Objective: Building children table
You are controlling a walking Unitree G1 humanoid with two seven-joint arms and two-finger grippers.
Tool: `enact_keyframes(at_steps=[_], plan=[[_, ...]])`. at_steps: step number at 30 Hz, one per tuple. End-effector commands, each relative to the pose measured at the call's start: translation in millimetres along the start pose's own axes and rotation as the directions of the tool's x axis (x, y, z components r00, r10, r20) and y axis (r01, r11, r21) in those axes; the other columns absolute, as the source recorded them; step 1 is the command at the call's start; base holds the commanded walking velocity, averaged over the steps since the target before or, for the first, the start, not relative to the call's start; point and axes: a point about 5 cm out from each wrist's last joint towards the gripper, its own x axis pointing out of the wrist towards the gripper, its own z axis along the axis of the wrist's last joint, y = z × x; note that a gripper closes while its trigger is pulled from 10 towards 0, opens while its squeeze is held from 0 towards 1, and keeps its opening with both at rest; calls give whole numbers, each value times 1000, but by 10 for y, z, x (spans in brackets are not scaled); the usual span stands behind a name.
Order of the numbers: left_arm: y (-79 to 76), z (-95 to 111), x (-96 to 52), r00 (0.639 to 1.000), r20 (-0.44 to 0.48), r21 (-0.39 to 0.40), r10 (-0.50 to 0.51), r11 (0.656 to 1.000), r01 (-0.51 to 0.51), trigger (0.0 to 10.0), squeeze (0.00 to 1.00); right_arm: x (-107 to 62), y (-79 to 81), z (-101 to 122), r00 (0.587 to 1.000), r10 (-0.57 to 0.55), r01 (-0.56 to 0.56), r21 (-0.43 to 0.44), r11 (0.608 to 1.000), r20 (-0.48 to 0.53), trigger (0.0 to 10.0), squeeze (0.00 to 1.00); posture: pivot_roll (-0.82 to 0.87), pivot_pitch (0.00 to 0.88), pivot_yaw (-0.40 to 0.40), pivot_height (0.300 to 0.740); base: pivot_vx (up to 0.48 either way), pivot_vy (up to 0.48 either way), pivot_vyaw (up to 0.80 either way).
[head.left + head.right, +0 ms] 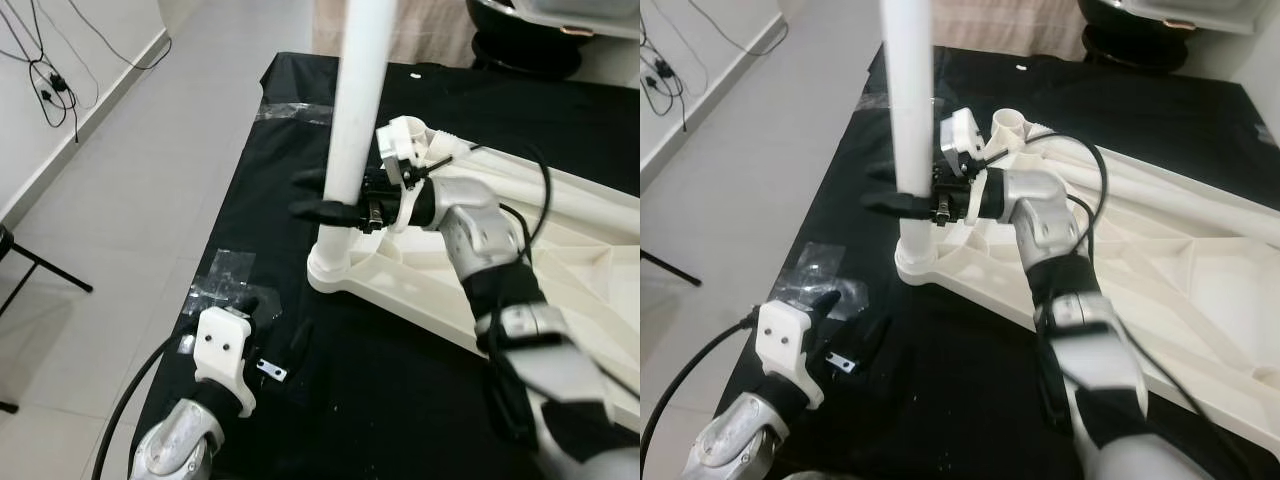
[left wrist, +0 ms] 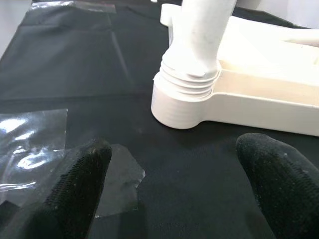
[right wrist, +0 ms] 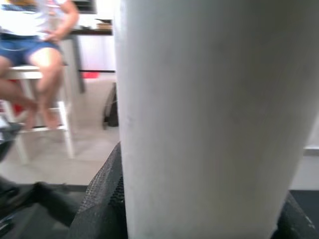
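Your right pincer [image 1: 330, 210] is clenched around the table leg [image 1: 355, 120] — light, stiff, slick plastic, so grip low near the threaded socket [image 2: 187, 94]; your left pincer [image 2: 169, 189] hangs released.

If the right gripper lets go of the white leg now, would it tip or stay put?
Probably stays: the leg stands upright with its threaded end in the tabletop's corner socket. Threads still show, so it may wobble. The right gripper clasps smooth plastic, likely slippery.
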Motion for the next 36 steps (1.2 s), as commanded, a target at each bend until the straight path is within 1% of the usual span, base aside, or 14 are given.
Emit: enact_keyframes(at_steps=[1,2,3,5,13,14,18,19,20,23,24,25,26,36], plan=[[31,-39,-14,1000,-21,3,8,1000,-8,10000,0,-17,224,-369,940,-329,337,95,937,-92,0,0,100,233,-91,740,0,0,0],[40,-39,-12,1000,-20,3,9,1000,-9,10000,0,-58,310,-423,889,-446,457,118,882,-108,0,0,100,233,-91,740,0,0,0],[64,-40,7,1000,-19,8,8,1000,-8,10000,0,-161,537,-589,765,-601,628,63,775,-230,0,0,77,230,-72,740,0,0,0],[100,-50,50,1000,-20,13,1,1000,-1,10000,0,-262,788,-706,619,-716,748,-35,663,-324,0,0,66,208,-65,740,0,0,0],[187,-102,139,1000,-26,15,6,1000,-5,10000,0,-36,795,-813,625,-712,753,7,658,-320,0,0,75,151,-58,740,0,0,0],[204,-103,142,1000,-25,20,14,1000,-13,10000,0,11,790,-781,638,-702,746,29,665,-316,10000,0,74,146,-59,740,0,0,0],[229,-99,141,999,-20,28,29,999,-28,10000,0,66,807,-683,668,-675,724,64,687,-313,10000,125,75,144,-61,740,0,0,0],[230,-96,145,999,-19,30,31,999,-30,10000,0,73,798,-628,693,-659,708,102,699,-294,10000,1000,78,144,-63,740,0,0,0],[229,-93,147,999,-17,31,31,999,-31,10000,0,95,762,-507,777,-587,625,174,761,-226,10000,1000,83,146,-67,740,0,0,0],[225,-90,144,999,-15,32,31,999,-30,10000,0,108,726,-418,846,-508,532,209,820,-161,10000,1000,84,147,-67,740,0,0,0],[224,-91,142,999,-15,31,29,999,-29,10000,0,101,728,-376,924,-363,381,221,898,-120,10000,820,86,151,-67,740,0,0,0],[219,-90,140,1000,-14,31,28,999,-28,10000,0,82,739,-353,960,-261,277,226,934,-100,10000,820,88,150,-69,740,0,0,0],[211,-87,138,1000,-14,30,25,999,-25,10000,0,31,681,-349,979,-180,197,217,956,-93,10000,0,93,156,-71,740,0,0,0],[147,-70,61,1000,-17,29,17,999,-16,10000,0,-60,202,-260,995,77,-63,188,980,-69,10000,0,139,188,-70,740,0,0,0]])
